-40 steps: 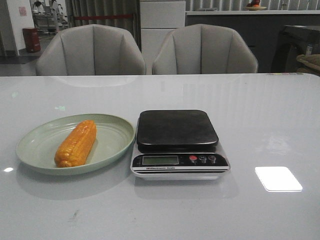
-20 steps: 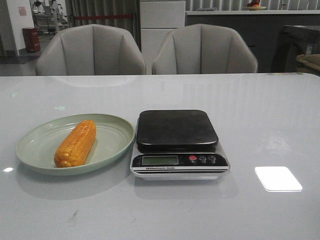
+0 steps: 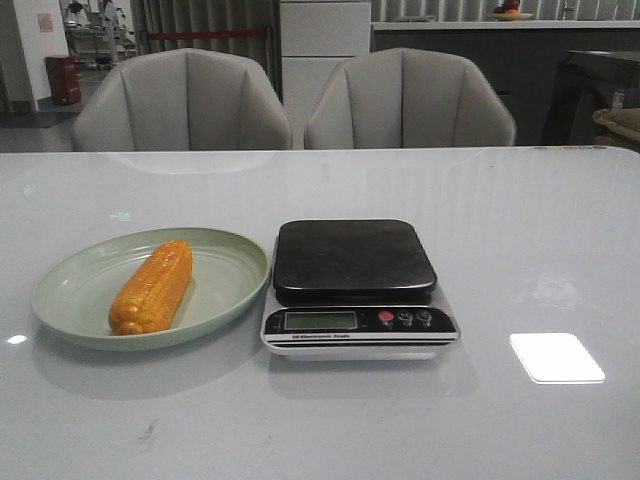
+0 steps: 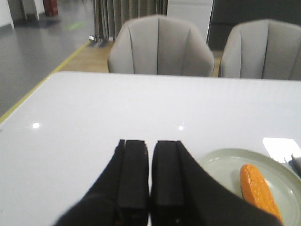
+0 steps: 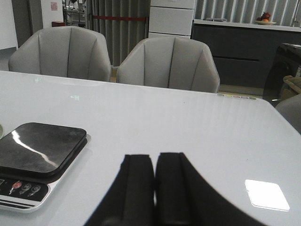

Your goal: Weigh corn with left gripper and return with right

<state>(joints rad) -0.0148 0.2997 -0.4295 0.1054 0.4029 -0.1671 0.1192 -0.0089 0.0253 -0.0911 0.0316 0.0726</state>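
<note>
Orange corn lies unmoved on plate; scale empty; both jaws partly open, weighing not begun.

Table: smooth, glossy pale grey-white top, mirrors window glare and the chair backs. Corn: glossy orange-yellow, ribbed kernel rows, plastic-looking sheen. Plate: pale green, smooth, satin finish with faint concentric ridges. Scale: dark platform, glossy with streaky reflections, looks like glass or polished plastic; silver-grey plastic-looking body, red and dark buttons. Chairs, upper centre of frame: grey upholstery, matt, soft stitched panels. Left gripper and right gripper: fingers matt black, look like plastic or rubber, flat smooth faces.
</note>
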